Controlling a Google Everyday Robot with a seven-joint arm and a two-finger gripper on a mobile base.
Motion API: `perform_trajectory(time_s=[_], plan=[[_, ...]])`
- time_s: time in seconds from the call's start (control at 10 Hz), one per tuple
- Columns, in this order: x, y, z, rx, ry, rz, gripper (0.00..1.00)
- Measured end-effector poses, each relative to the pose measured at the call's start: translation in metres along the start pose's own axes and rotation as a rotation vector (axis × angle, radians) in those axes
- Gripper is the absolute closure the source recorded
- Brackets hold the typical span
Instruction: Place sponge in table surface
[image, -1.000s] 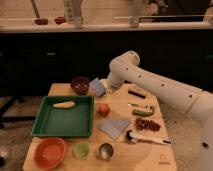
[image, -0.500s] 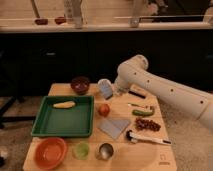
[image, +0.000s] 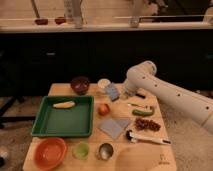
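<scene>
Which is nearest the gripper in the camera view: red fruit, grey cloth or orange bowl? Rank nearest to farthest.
The gripper is by the sponge, at the back middle of the table.
1. Red fruit: just in front of it, slightly toward the picture's left.
2. Grey cloth: farther forward, centre.
3. Orange bowl: front corner, picture's left.

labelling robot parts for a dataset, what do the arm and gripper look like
The arm is white, smooth and thick, with tube-like links, a rounded joint and small dark dots along its side. The gripper, at the back of the table beside the sponge, looks darker. No cables show.
</scene>
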Motion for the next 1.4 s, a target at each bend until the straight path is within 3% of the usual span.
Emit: perform_trajectory(time_s=[0.3,1.0,1.4], plan=[[0.015,-0.005,0.009,-0.017,-0.01,0.027,1.0],[0.025,-0.017,0.04,-0.083,-0.012,0.043,1.0],[0.036,-0.015,0.058,-0.124,0.026,0.052,1.0]])
